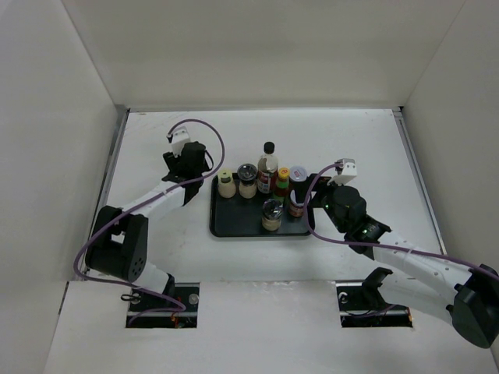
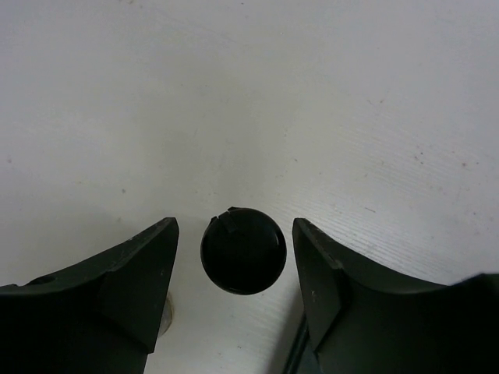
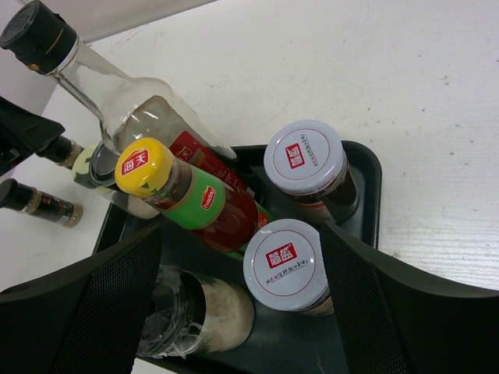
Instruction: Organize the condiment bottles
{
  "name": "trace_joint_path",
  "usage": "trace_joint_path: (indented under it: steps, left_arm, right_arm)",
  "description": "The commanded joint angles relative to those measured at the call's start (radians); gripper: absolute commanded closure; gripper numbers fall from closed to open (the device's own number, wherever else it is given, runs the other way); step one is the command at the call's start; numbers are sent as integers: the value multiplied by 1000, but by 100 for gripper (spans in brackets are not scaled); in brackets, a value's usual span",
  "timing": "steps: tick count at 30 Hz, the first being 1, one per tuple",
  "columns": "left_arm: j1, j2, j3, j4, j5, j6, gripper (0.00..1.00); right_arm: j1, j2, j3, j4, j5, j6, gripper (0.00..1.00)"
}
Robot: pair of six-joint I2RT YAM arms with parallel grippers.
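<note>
As I judge it, the nearest risk is at the right gripper [image 3: 238,238], spread wide above the right end of the tray [image 3: 366,167] with a silver-lidded jar [image 3: 284,265] between its fingers: the red sauce bottle [image 3: 210,202] and a second silver-lidded jar [image 3: 304,160] stand just beside, so a descending finger could knock either over. Farther off, on the surface [image 2: 312,93] left of the tray, the left gripper [image 2: 234,234] brackets a small black-capped bottle [image 2: 243,249], a gap either side, nothing pinched; squeezing the round cap alone could let it slip out or topple against a like bottle [image 3: 35,201] close by. The tray holds a clear jar [image 1: 272,214] of pale grains in front, both silver-lidded jars at right, and behind them a yellow-lidded jar [image 1: 226,184], a dark-lidded jar [image 1: 247,179], the tall clear bottle [image 1: 268,167] and the sauce bottle
</note>
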Motion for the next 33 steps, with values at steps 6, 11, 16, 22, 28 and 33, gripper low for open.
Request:
trace_joint_path:
  steps: [6, 11, 16, 22, 28, 33]
  left_arm:
    - [5, 36, 43, 34, 17, 5, 48]
    - [7, 27, 39, 37, 23, 4, 62]
    - [-2, -17, 42, 51, 23, 13, 68]
    - [-41, -140, 55, 42, 10, 36, 69]
    - [-116, -284, 45, -27, -28, 68, 69]
    - [-205, -440, -7, -161, -45, 70, 69]
  right_arm:
    - [5, -18, -1, 51, 9, -9, 15]
    - [5, -14, 1, 48, 7, -9, 15]
    - [5, -5, 1, 51, 2, -6, 15]
    - [2, -8, 1, 51, 2, -4, 15]
    - [3, -9, -1, 52, 9, -4, 15]
    - [-1, -23, -8, 55, 12, -3, 15]
